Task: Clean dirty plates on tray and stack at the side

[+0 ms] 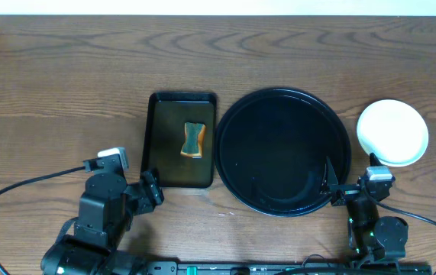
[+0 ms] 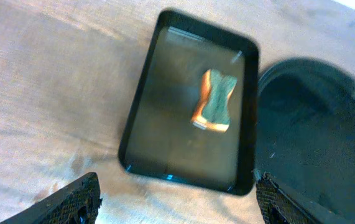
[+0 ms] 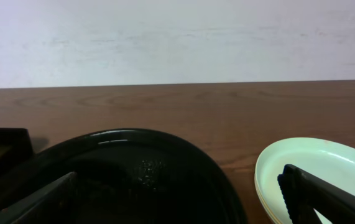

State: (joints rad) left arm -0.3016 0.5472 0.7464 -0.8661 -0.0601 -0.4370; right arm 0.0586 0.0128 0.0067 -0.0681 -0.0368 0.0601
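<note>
The plates [image 1: 392, 132] sit in one stack on the table, right of the round black tray [image 1: 283, 150]; the top one is pale mint, and a pale yellow rim shows beneath it in the right wrist view [image 3: 314, 174]. The tray holds no plates and also shows in the left wrist view [image 2: 317, 137] and the right wrist view [image 3: 133, 180]. My left gripper [image 1: 150, 191] is open and empty near the front edge, below the rectangular tray; it shows in its own view [image 2: 177, 202]. My right gripper [image 1: 351, 186] is open and empty at the round tray's front right rim [image 3: 177, 199].
A smaller rectangular black tray [image 1: 182, 139] lies left of the round tray and holds a green and orange sponge [image 1: 192, 140], also seen in the left wrist view [image 2: 214, 101]. Cables run from both arms along the front edge.
</note>
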